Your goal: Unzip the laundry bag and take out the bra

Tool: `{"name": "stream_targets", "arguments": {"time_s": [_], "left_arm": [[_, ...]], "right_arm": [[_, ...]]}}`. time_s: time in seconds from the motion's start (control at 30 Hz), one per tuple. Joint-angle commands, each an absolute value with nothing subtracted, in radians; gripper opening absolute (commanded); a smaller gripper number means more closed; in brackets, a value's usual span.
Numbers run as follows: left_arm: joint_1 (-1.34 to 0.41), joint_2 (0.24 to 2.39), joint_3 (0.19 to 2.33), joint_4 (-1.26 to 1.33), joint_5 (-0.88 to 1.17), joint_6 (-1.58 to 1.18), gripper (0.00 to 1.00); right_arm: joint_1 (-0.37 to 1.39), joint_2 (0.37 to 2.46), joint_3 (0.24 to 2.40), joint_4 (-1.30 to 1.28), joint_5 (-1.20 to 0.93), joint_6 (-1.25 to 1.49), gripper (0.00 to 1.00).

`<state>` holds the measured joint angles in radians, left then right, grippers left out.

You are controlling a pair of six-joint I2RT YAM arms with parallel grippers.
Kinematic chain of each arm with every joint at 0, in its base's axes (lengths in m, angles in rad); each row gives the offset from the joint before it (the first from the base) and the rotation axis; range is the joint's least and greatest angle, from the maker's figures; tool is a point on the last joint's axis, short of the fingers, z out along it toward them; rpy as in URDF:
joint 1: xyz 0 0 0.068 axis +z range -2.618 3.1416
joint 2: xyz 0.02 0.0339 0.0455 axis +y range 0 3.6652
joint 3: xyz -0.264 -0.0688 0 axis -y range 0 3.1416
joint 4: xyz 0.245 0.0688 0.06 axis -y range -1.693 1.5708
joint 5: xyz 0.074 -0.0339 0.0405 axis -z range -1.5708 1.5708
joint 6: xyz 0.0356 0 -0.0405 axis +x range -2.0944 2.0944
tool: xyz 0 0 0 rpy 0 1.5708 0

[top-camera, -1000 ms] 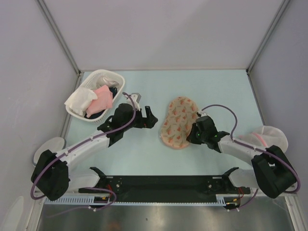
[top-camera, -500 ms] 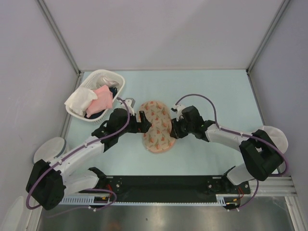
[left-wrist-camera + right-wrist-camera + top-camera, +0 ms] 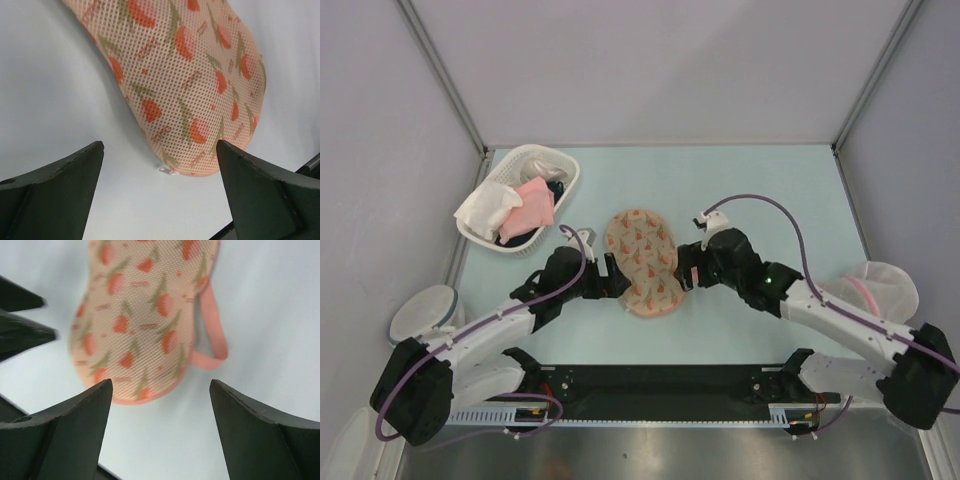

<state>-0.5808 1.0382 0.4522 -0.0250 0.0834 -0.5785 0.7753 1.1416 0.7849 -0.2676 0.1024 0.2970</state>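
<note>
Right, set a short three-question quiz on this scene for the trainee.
1. True or false: the laundry bag lies inside the white basket.
2. In the left wrist view, what sits at the bag's near edge? A: a small metal zipper pull; B: a button; C: a clothes peg.
3. In one word, how do the left end effector and the right end effector stand?
Key: 1 false, it lies flat on the table between the two end effectors. 2 A. 3 open, both, with nothing held.
</note>
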Motion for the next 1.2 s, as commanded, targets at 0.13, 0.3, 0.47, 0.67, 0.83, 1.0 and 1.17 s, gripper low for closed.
{"name": "stream_targets", "arguments": {"time_s": [0.13, 0.3, 0.47, 0.67, 0.83, 1.0, 1.17], "left_arm": [[-0.577, 0.986, 0.315, 0.159, 0.152, -0.657, 0.98], [-0.577, 1.061, 0.301, 0.258, 0.172, -0.701, 0.93], [-0.577, 1.176, 0.333, 0.34, 0.189, -0.709, 0.93], [-0.58, 1.322, 0.367, 0.403, 0.205, -0.716, 0.82], [-0.594, 1.374, 0.373, 0.469, 0.242, -0.755, 0.39], [-0.6, 1.378, 0.373, 0.474, 0.233, -0.79, 0.11], [-0.652, 1.303, 0.351, 0.443, 0.138, -0.848, 0.01]], "right_arm": [[1.078, 0.905, 0.684, -0.394, 0.386, 0.62, 0.84], [1.179, 0.893, 0.693, -0.428, 0.426, 0.707, 0.84], [1.244, 0.926, 0.67, -0.376, 0.474, 0.741, 0.84], [1.285, 1.041, 0.626, -0.181, 0.471, 0.79, 0.83], [1.299, 1.228, 0.649, -0.075, 0.463, 0.821, 0.83], [1.255, 1.345, 0.693, -0.067, 0.448, 0.834, 0.83], [1.114, 1.362, 0.637, 0.059, 0.338, 0.848, 0.81]]}}
